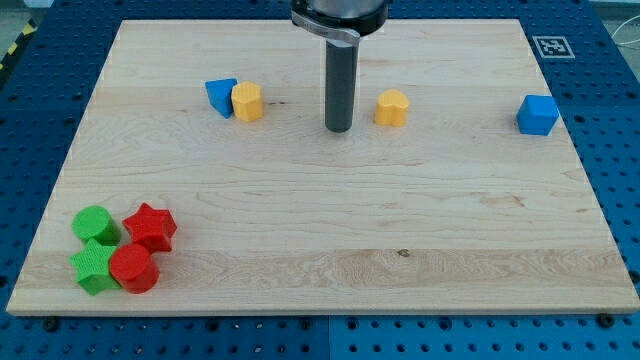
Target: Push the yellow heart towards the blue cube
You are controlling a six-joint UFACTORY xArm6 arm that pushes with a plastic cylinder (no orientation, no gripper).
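The yellow heart [392, 107] lies on the wooden board [320, 230], right of centre near the view's top. The blue cube [537, 115] sits further right, near the board's right edge. My tip [339, 129] rests on the board just left of the yellow heart, a small gap apart from it. The heart lies between my tip and the blue cube.
A blue triangular block [221, 96] touches a yellow hexagonal block [247, 102] at upper left. At lower left cluster a green round block [95, 224], a red star [150, 226], a green star [94, 267] and a red round block [133, 268].
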